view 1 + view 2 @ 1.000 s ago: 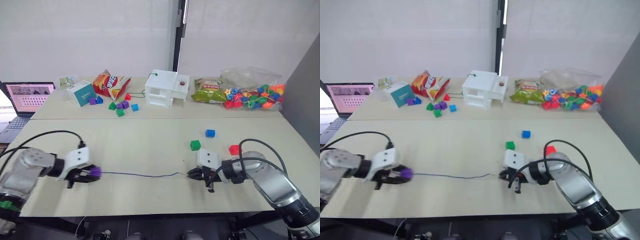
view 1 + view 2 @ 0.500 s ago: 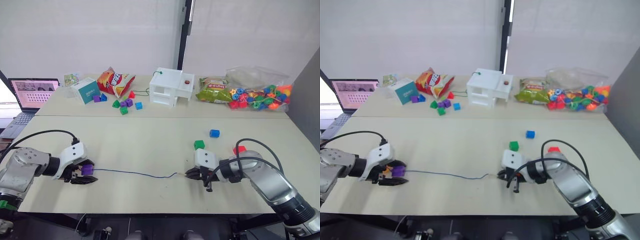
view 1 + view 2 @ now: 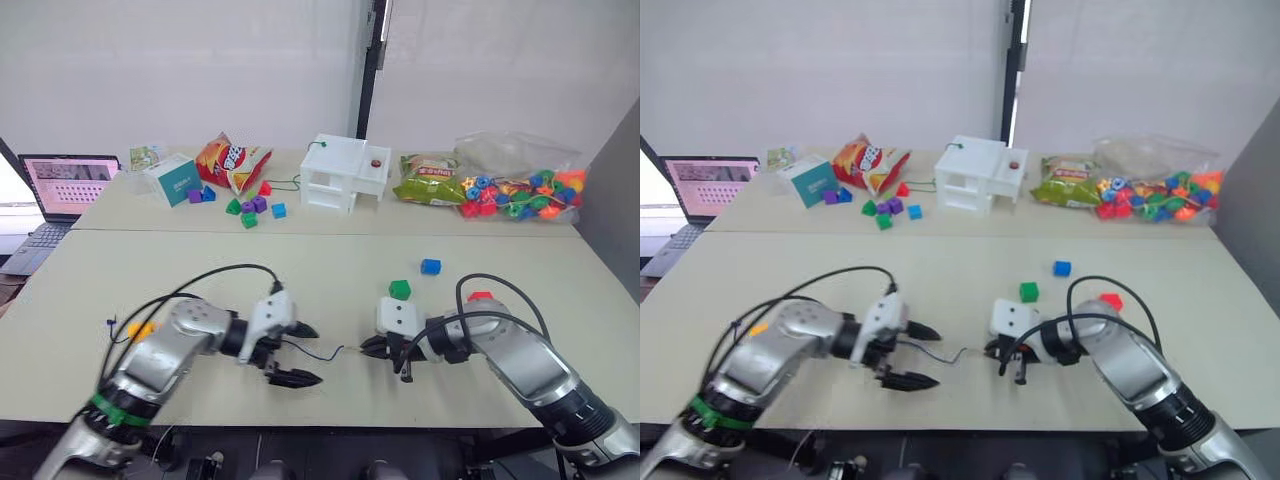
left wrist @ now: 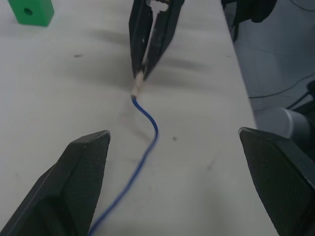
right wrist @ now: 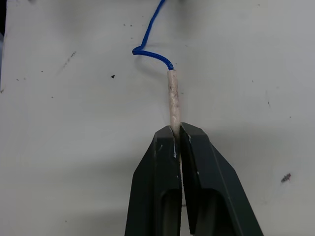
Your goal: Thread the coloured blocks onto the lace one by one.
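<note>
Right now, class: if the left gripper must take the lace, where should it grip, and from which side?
Probably on the blue cord just behind the pale tip of the lace, coming in from the robot's left. The right gripper already pinches the stiff tip, and the left gripper is open with the slack, wavy cord lying between its fingers.

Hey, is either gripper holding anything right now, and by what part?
The right gripper pinches the lace by its stiff pale tip. The left gripper is open, holding nothing.

Lace [image 5: 151,27] braided cord, tip rough, pale; table [image 5: 74,147] matt, speckled.
</note>
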Tool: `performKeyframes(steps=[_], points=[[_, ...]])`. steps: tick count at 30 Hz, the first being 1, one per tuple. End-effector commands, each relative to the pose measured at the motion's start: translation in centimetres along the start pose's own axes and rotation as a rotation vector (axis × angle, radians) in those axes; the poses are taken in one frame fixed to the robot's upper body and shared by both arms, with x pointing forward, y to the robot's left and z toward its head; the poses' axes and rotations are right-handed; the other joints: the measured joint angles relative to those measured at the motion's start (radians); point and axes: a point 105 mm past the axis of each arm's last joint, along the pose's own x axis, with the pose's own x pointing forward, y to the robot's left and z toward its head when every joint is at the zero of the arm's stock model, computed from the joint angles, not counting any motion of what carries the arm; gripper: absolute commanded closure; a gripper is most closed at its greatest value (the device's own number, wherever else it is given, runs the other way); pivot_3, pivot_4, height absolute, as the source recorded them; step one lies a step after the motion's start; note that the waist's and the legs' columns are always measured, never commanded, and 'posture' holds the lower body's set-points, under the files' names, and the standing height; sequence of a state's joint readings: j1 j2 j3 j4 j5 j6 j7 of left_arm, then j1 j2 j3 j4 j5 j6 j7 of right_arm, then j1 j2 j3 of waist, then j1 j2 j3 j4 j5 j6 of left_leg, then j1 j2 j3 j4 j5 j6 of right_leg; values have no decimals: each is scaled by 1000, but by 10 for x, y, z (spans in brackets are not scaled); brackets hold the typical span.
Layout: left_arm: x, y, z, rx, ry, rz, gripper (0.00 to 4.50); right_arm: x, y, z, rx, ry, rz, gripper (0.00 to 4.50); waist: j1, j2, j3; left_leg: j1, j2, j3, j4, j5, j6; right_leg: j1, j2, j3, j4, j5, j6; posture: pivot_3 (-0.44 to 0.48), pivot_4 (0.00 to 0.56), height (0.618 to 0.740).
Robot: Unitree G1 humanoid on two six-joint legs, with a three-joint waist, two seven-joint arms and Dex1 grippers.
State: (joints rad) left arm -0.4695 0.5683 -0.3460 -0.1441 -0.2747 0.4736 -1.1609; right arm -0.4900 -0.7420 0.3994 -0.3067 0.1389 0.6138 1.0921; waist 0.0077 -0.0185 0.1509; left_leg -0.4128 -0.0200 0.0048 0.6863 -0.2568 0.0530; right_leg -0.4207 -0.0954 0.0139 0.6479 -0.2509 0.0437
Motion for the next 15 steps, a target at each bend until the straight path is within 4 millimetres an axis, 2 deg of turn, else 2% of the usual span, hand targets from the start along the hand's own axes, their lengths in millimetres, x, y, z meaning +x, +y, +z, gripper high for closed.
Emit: performKeyframes(steps=[1,5,9,10,15], points=[[12,9,1,58,2,6,100,-1,2,10,-65,-3,18,4500,1,0,0,0,0,0,0,0,0,0,0,0,0,0,0,0,150,740],[22,12,-1,80,3,-13,100,-1,4,10,-75,4,28,4500,1,0,0,0,0,0,0,0,0,0,0,0,0,0,0,0,150,740],[22,13,-2,75,-5,-18,100,-1,4,11,-75,3,24,4500,1,0,0,0,0,0,1,0,0,0,0,0,0,0,0,0,150,740],[22,13,-1,73,-11,-17,648,-1,4,11,-74,3,22,4500,2,0,0,0,0,0,1,0,0,0,0,0,0,0,0,0,150,740],[21,16,3,69,-26,-10,2212,-1,3,10,-70,4,18,4500,4,0,0,-1,0,0,2,0,0,0,0,0,0,0,0,0,150,740]])
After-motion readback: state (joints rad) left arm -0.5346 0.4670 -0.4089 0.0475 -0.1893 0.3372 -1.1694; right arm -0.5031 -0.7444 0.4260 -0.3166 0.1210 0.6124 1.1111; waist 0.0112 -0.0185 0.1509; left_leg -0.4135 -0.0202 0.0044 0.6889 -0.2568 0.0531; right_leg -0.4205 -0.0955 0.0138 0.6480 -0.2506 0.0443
